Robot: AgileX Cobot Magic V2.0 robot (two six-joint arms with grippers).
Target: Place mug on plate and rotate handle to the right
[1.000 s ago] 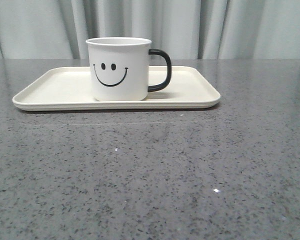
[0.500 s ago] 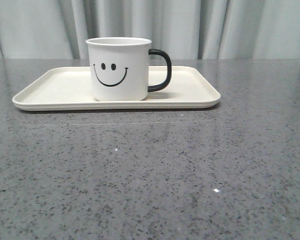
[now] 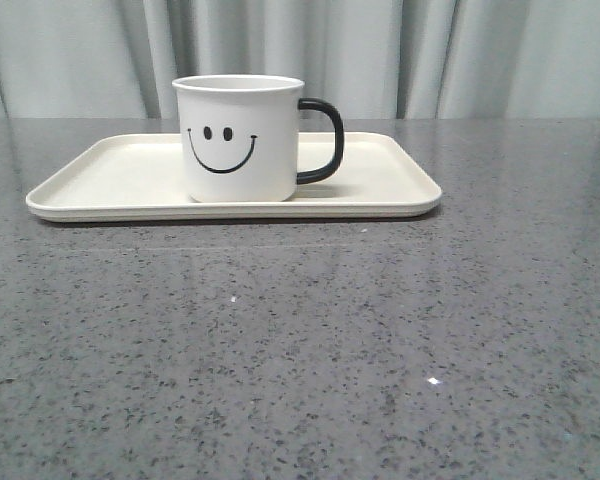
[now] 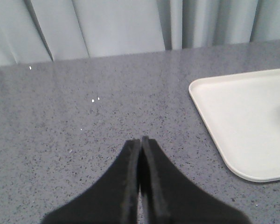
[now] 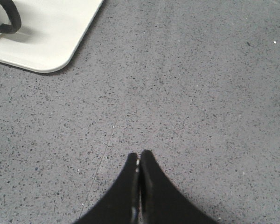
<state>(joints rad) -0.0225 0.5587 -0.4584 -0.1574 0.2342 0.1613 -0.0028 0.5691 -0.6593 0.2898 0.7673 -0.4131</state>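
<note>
The white mug [image 3: 242, 140] with a black smiley face stands upright on the cream plate [image 3: 110, 180] at the table's far side. Its black handle [image 3: 325, 140] points right; part of it also shows in the right wrist view [image 5: 7, 18]. My left gripper [image 4: 140, 142] is shut and empty over bare table, beside the plate's corner [image 4: 233, 116]. My right gripper [image 5: 139, 156] is shut and empty over bare table, apart from the plate's other corner [image 5: 51, 42]. Neither gripper shows in the front view.
The grey speckled table [image 3: 300, 350] stretches from the plate to the near edge. Pale curtains [image 3: 430, 50] hang behind the table's far edge.
</note>
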